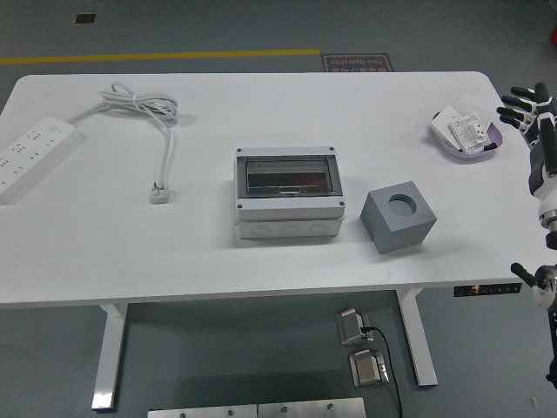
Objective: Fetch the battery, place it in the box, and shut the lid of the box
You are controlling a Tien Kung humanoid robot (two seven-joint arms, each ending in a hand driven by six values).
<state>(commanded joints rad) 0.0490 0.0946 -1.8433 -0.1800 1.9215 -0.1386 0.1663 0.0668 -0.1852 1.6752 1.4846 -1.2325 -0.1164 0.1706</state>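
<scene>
While we look down over the white surface [261, 252], we find the box [287, 192] at its middle, a grey enclosure whose long axis runs left to right, its dark see-through lid [287, 176] lying flat and shut on top. Just to its right, apart from it, stands a grey cube [399, 216] with a round recess in its upper face, turned at an angle to the box. We cannot pick out a battery for certain; near the far right corner a shallow purple tray [469, 139] holds a few small white items too small for us to identify. At the far left a white power strip [30, 154] lies slanted, and its cable [144, 109] loops across the back and runs down to a plug [159, 193] left of the box. Our right hand [527, 108] hovers at the right edge, just beside the tray, its black fingers [513, 107] spread and holding nothing. We see no left arm
</scene>
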